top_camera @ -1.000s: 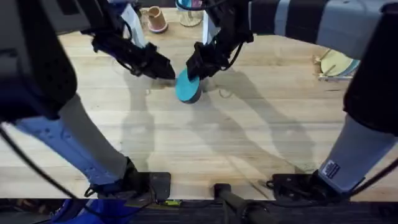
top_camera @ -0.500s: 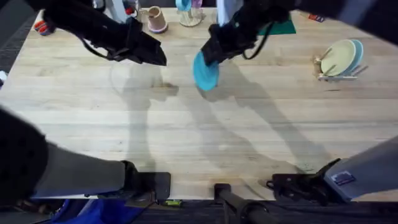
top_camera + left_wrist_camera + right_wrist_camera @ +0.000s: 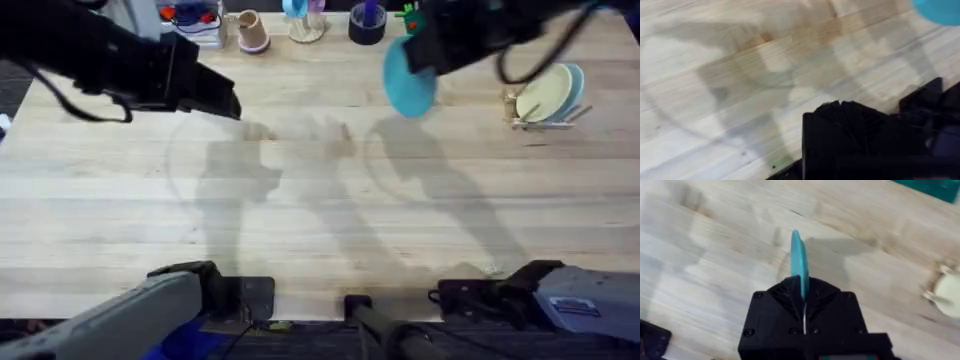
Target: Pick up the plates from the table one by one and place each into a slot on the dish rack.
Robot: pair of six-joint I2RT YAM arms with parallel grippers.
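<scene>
Overhead view: I see my right claw [image 3: 418, 55] clamped on the upper rim of the turquoise plate [image 3: 409, 82], which hangs below it, clear of the bench [image 3: 320, 220]. The plate is held nearly upright, its broad face turned toward the camera and toward my left arm's side. Right wrist view: the same turquoise plate [image 3: 799, 270] appears edge-on as a thin vertical blade projecting straight out from between the two black fingers [image 3: 775, 297], which press against both of its faces; its plane runs along the claw's own forward axis, with the far rim pointing away from the wrist.

Beyond the right claw, on the side away from my left arm, stands the dish rack [image 3: 545, 112], well apart from the held plate. It already carries a cream plate [image 3: 543, 97] and a pale blue plate [image 3: 574, 85], both standing on edge between the dowels and leaning slightly.

My left claw [image 3: 222, 100] hovers above bare bench, well apart from the turquoise plate; its fingers are together. In the left wrist view a sliver of the turquoise plate [image 3: 940, 7] shows far ahead of that claw.
</scene>
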